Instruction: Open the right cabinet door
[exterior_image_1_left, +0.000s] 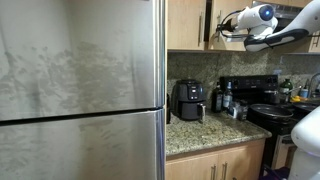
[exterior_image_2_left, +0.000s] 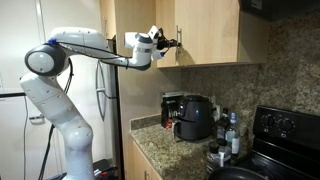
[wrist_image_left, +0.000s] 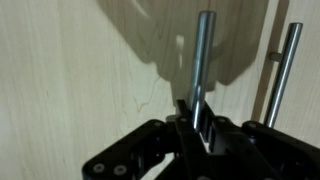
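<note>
We found the gripper (wrist_image_left: 200, 112) pressed together on the handle (wrist_image_left: 203, 55), pinching the bar low on its length with a jaw on either side. We judged the grip was set there because the bar is the only purchase the door (exterior_image_2_left: 210, 35) offers. A flat panel gives nothing else to pull. The arm (exterior_image_2_left: 95, 45) reached across at cabinet height with the wrist roughly square to the panel, which we judged suited a pull outward into the swing.

The door sat in the upper cabinet run above the counter (exterior_image_1_left: 215, 133), off to the side of the fridge (exterior_image_1_left: 80, 60). In one exterior view a dark gap showed between it and the left door (exterior_image_1_left: 188, 25), so we rated it slightly ajar and the opening just begun. The wrist view alone did not settle which door the pinched bar belonged to. An exterior view placed the gripper on the right of the seam, so we took it for the right door's bar, near that door's left edge. We inferred hinges on the far edge.

Counts:
- Arm: one.
- Gripper: one.
- Upper doors in view: at least three.
- Bar handles in the wrist view: two, standing parallel and apart. The other handle (wrist_image_left: 283, 70) was untouched.
- Air fryer (exterior_image_1_left: 188, 100): one, on the counter.
- Stove (exterior_image_1_left: 265, 108): one.
- Bottles by the stove: too small to count.
</note>
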